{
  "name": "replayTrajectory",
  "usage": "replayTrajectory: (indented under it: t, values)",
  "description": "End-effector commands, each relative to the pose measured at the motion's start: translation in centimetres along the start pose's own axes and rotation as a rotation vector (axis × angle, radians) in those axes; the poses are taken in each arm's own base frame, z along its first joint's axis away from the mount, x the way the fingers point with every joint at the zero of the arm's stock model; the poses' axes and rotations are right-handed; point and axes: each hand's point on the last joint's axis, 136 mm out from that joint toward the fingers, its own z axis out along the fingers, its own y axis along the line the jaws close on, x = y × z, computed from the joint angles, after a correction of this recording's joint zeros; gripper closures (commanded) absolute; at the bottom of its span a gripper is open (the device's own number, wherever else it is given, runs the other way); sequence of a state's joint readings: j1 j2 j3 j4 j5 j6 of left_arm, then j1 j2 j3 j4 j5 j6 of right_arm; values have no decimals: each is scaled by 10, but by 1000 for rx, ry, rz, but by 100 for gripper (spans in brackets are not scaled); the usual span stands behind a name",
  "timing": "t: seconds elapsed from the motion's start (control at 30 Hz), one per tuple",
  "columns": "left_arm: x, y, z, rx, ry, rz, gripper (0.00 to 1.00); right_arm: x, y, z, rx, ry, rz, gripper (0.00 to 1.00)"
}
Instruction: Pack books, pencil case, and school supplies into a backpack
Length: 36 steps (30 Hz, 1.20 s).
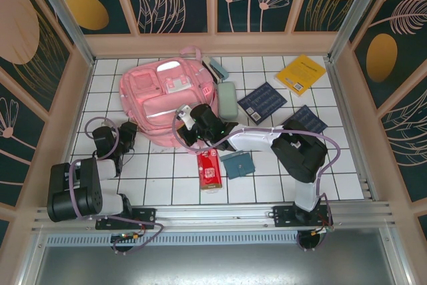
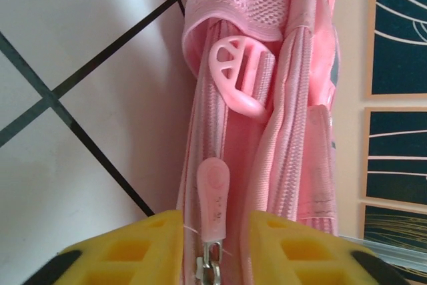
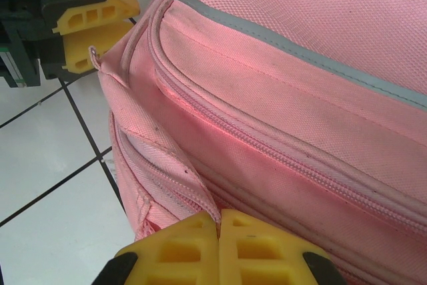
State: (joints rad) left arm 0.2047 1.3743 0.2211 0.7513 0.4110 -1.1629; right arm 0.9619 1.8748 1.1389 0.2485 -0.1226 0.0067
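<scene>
Pink zipper pull (image 2: 213,198) lies lengthwise between the left gripper (image 2: 215,248) jaws, not gripped; right gripper (image 3: 219,248) jaws pinch backpack (image 3: 300,98) fabric.

Two black-and-white arms – lilac cables

Left gripper (image 2: 212,245) and right gripper (image 3: 219,251) wear yellow fingertips (ribbed, hollow-celled).

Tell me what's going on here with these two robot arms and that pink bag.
Both arms are working on the pink backpack, apparently to unzip it. The left gripper straddles a zipper pull at the bag's edge. The right gripper is shut, pinching a fold of fabric near a zipper. The yellow book, two navy books, pencil case and red packet lie unpacked on the table.
</scene>
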Motion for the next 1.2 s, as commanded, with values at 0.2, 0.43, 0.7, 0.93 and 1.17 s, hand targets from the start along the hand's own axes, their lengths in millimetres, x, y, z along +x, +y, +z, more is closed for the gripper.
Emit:
replayTrajectory:
  t: [0.2, 0.43, 0.7, 0.93, 1.17]
  values:
    - [-16, 2, 2, -100, -47, 131, 54, -30, 5, -6, -8, -81, -1, 100]
    - [-24, 13, 9, -187, -51, 168, 57, -29, 5, -7, -11, -85, 3, 100]
    - [-16, 6, 25, -126, 24, 158, 52, -26, 6, -7, -12, -83, 2, 100]
    - [-13, -1, 31, -82, 55, 162, 40, -24, 7, -5, -17, -80, 8, 100]
    - [-8, 12, 36, -124, 88, 137, 47, -22, 6, -3, -14, -75, 12, 100]
